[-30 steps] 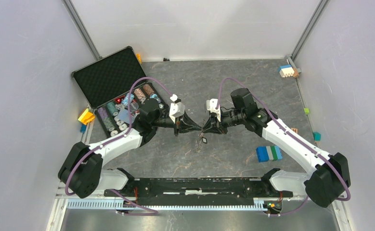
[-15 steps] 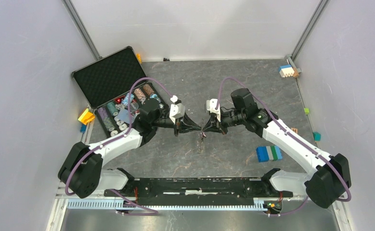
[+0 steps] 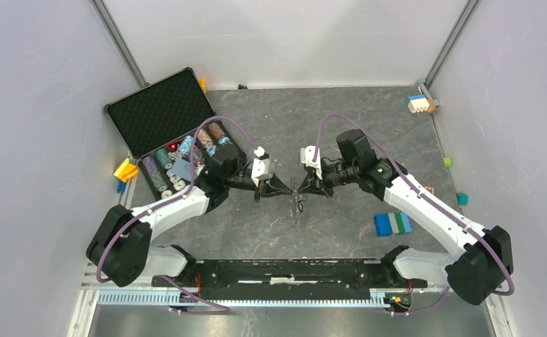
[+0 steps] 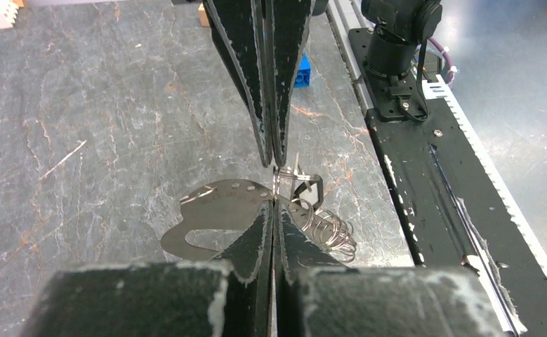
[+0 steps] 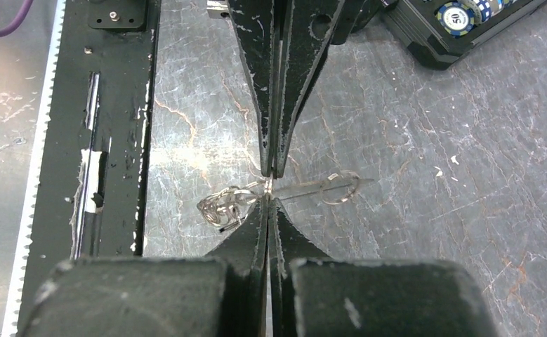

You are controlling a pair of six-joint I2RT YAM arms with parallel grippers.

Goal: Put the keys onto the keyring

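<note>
Since a second ago the right fingers (image 4: pixel 246 70) have shut, tip to tip with the left fingers (image 4: pixel 249 239), which clamp the keyring (image 4: pixel 214 210). The key (image 4: pixel 314 188) dangles among wire rings (image 4: pixel 330 232); whether it is threaded, cannot tell.

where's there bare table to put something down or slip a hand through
Bare: the far strip between the black case and the white block; the near patch in front of the black rail, left of the blue and green block. Crowded: the centre, where both jaws meet at the keyring, and the case side.
</note>
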